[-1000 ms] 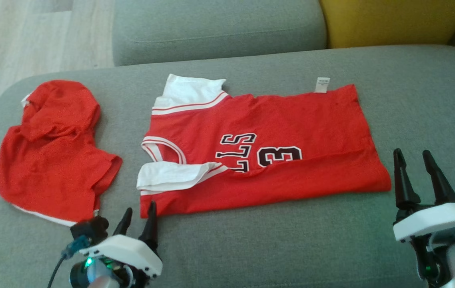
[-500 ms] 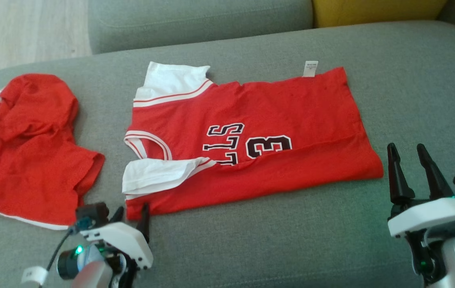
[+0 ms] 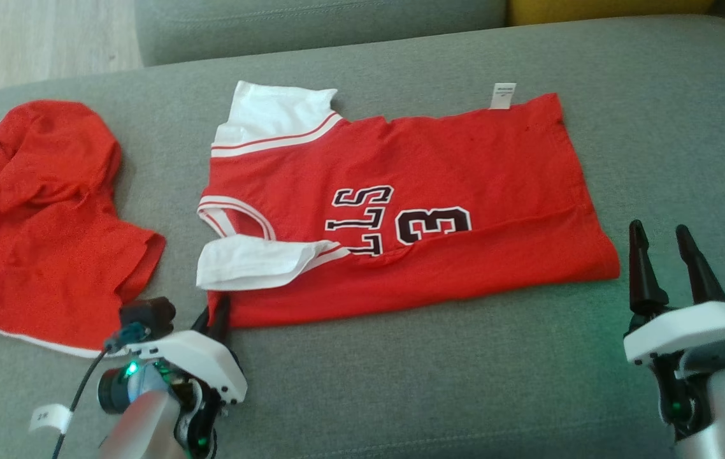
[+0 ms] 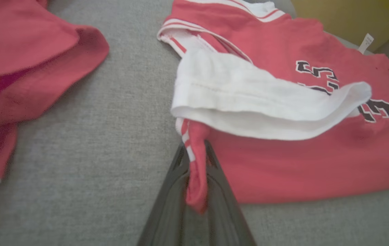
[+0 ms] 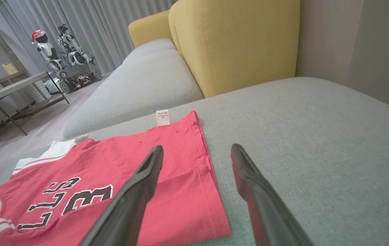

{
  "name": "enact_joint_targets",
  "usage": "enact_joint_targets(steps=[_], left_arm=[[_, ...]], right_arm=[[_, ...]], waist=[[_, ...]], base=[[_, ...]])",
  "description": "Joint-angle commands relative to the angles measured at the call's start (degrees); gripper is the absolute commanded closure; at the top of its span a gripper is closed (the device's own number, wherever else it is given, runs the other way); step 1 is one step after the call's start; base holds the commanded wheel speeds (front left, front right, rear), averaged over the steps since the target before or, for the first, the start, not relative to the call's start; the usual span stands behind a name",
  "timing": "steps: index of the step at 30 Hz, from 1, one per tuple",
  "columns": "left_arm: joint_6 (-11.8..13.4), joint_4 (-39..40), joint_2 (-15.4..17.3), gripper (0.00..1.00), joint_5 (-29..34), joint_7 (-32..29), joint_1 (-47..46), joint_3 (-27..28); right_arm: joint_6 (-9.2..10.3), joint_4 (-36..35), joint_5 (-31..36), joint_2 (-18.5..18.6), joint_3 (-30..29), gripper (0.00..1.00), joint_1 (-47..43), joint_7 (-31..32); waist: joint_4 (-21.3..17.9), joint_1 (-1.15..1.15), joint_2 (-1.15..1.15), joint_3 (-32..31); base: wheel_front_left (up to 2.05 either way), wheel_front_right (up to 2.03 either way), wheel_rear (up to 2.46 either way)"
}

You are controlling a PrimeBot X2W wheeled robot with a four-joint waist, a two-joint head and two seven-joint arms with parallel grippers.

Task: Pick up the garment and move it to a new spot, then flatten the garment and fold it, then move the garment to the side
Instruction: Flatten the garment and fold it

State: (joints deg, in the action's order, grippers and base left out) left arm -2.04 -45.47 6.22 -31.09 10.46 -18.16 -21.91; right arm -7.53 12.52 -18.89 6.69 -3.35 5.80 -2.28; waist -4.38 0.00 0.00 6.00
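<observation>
Where the red jersey [image 3: 413,191] lies spread mid-cushion, you have its near-left corner clamped in the left gripper [image 3: 216,313]. Your right gripper [image 3: 659,231] hovers with fingers apart just off the near-right corner. Bare grey cushion [image 3: 439,382] runs along the near edge and to the right; another red garment [image 3: 44,236] crowds the left.

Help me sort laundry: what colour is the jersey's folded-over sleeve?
White; the sleeve of the jersey shows best in the left wrist view.
</observation>
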Motion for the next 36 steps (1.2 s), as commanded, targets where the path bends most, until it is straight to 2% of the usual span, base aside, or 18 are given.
enact_joint_targets(steps=[1,7,14,23,24,25,26,36], left_arm=[[-0.30,1.75,0.98,1.00,-0.63,1.84,-3.45,2.15],[-0.80,6.77,0.83,1.00,-0.26,3.95,-3.79,3.07],[-1.46,11.75,0.59,1.00,0.79,4.23,-2.93,1.80],[-0.95,15.61,0.75,1.00,0.79,2.94,-2.50,0.82],[-0.87,15.80,0.84,1.00,0.77,2.81,-2.43,0.77],[-0.76,15.94,0.94,1.00,0.74,2.67,-2.37,0.75],[-0.64,16.04,1.03,1.00,0.70,2.54,-2.32,0.76],[1.01,15.38,3.07,1.00,0.51,1.36,-1.57,1.30]], right_arm=[[0.04,0.18,1.44,-0.72,-1.04,0.00,3.29,1.64],[0.04,7.39,1.65,-3.30,-8.21,0.00,6.69,7.46],[0.04,13.96,0.95,-3.76,-10.74,0.00,10.45,11.11],[0.04,22.87,2.59,-3.79,-11.38,0.00,15.13,14.03],[0.04,23.63,2.39,-3.80,-11.07,0.05,15.57,14.53],[0.04,24.28,1.99,-3.80,-10.71,0.67,15.95,14.96],[0.04,24.70,1.79,-3.80,-10.39,1.00,16.22,15.12],[0.04,23.02,1.56,-2.94,-10.63,1.00,15.31,15.37]], waist=[[0.73,0.00,0.00,0.42],[2.60,0.00,0.00,1.30],[4.14,0.00,0.00,2.76],[5.13,0.00,0.00,4.73],[5.17,0.00,0.00,4.82],[5.21,0.00,0.00,4.88],[5.22,0.00,0.00,4.90],[4.50,0.00,0.00,2.62]], base=[[0.00,0.00,0.00],[0.00,0.00,0.00],[0.00,0.00,0.00],[0.00,0.00,0.00],[0.00,0.00,0.00],[0.00,0.00,0.00],[0.00,0.00,0.00],[0.00,0.00,0.00]])
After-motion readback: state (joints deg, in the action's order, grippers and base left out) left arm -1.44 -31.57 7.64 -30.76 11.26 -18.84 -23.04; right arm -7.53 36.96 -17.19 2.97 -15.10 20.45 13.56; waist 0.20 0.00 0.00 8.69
